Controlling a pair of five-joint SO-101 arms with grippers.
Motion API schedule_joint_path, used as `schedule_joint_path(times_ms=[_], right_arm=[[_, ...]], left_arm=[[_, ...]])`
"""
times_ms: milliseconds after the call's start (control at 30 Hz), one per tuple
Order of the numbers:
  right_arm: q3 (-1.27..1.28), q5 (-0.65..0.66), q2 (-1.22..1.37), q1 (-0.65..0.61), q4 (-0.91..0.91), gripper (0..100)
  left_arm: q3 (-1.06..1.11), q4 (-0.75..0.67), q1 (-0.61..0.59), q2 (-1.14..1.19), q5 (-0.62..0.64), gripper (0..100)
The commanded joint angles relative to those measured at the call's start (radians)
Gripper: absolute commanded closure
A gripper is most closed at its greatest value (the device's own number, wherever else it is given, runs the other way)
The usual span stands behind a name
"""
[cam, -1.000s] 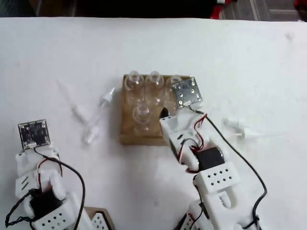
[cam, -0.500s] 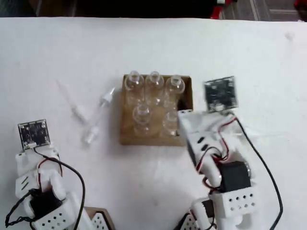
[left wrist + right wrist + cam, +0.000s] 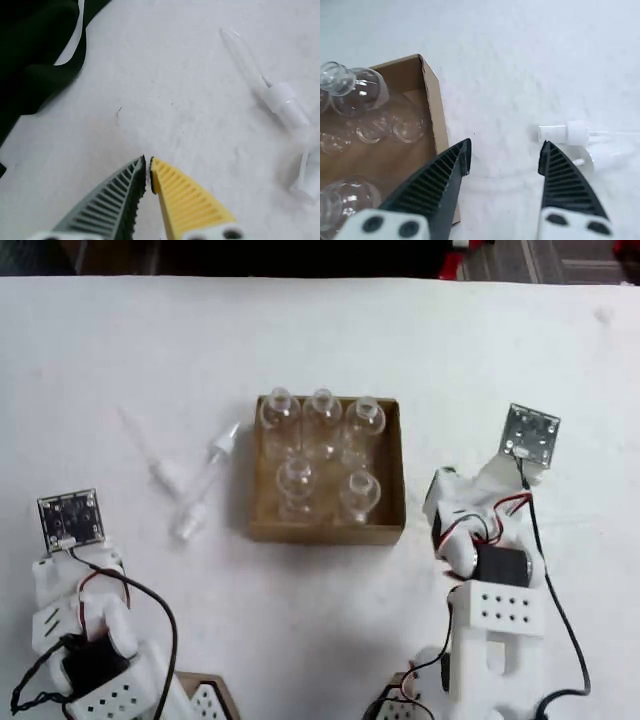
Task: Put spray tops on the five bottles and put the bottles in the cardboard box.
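Near edge, high view: left arm [image 3: 85, 640] at the near-left corner, right arm [image 3: 490, 610] at near right, both white plastic with black motors and red/black wires. A brown cardboard-looking corner piece [image 3: 205, 695] sits at the near edge beside the left arm's base.

Left end effector [image 3: 148, 165]: one grey and one yellow ribbed finger, tips pressed together, nothing between them, over bare surface. Just beyond it lies a white spray top with clear dip tube [image 3: 285, 100], flat on its side. Right end effector [image 3: 506, 150]: two black ribbed fingers spread wide, holding nothing, over the gap between the box wall and two more white spray tops [image 3: 567, 134], which lie on their sides.

White, slightly fuzzy cloth-like worktop [image 3: 450, 340], with faint specks.

Mid worktop: shallow brown cardboard box [image 3: 325, 533], open top, between the arms and a bit further out. Inside stand five clear round bottles [image 3: 322, 412], upright: three in the far row, two in the near row. Necks open, no spray tops fitted. Left of the box, a loose cluster of white spray tops with tubes [image 3: 222, 445] lies on the worktop, apart from the box.

Far: the worktop ends at a dark room strip [image 3: 300, 255]; details too dark to tell. The left wrist view shows a black shape [image 3: 35, 50] at the worktop's edge.
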Motion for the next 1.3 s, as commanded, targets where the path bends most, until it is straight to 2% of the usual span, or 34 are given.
schedule_joint_path(times_ms=[0, 233, 700, 833, 1033, 1267], right_arm=[[0.043, -0.018, 0.076, 0.019, -0.134, 80.0], [0.057, -0.018, 0.151, 0.015, -0.165, 80.0], [0.081, -0.018, 0.159, 0.015, -0.183, 80.0], [0.121, -0.018, 0.153, 0.018, -0.252, 80.0], [0.129, -0.017, 0.159, 0.021, -0.288, 80.0], [0.129, -0.017, 0.156, 0.022, -0.288, 80.0]], left_arm=[[-0.005, -0.052, -0.008, -0.013, 0.005, 98], [0.052, -0.173, -0.010, -0.013, 0.005, 98], [0.051, -0.164, -0.005, -0.013, 0.012, 98], [-0.008, -0.109, -0.005, -0.012, 0.008, 98], [-0.258, 0.018, -0.002, -0.012, 0.006, 98], [-0.494, 0.163, 0.142, 0.081, 0.006, 98]])
